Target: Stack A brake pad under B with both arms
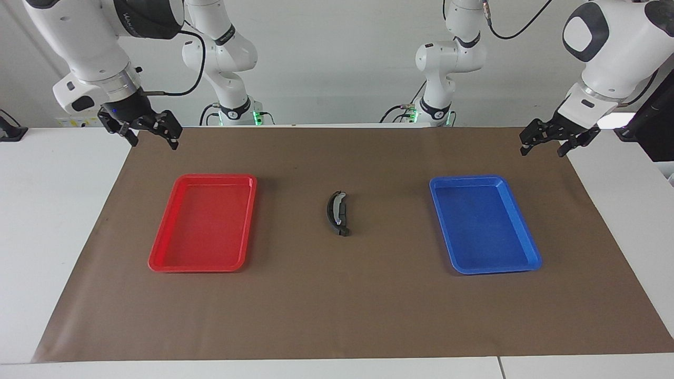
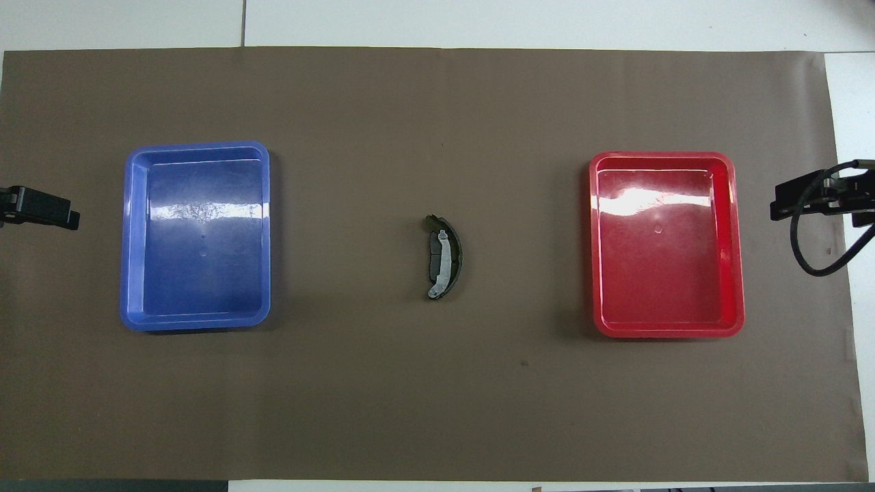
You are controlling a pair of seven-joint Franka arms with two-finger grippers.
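In the middle of the brown mat, B, the curved shoe with a silver web, lies on top of the A brake pad. A dark strip of the pad shows beside the web. My right gripper hangs open and holds nothing; it is over the mat edge by the red tray, at the right arm's end. My left gripper hangs open and holds nothing too, over the mat edge at the left arm's end. Neither gripper touches the stack.
A red tray with nothing in it lies toward the right arm's end. A blue tray, also with nothing in it, lies toward the left arm's end. White table borders the mat.
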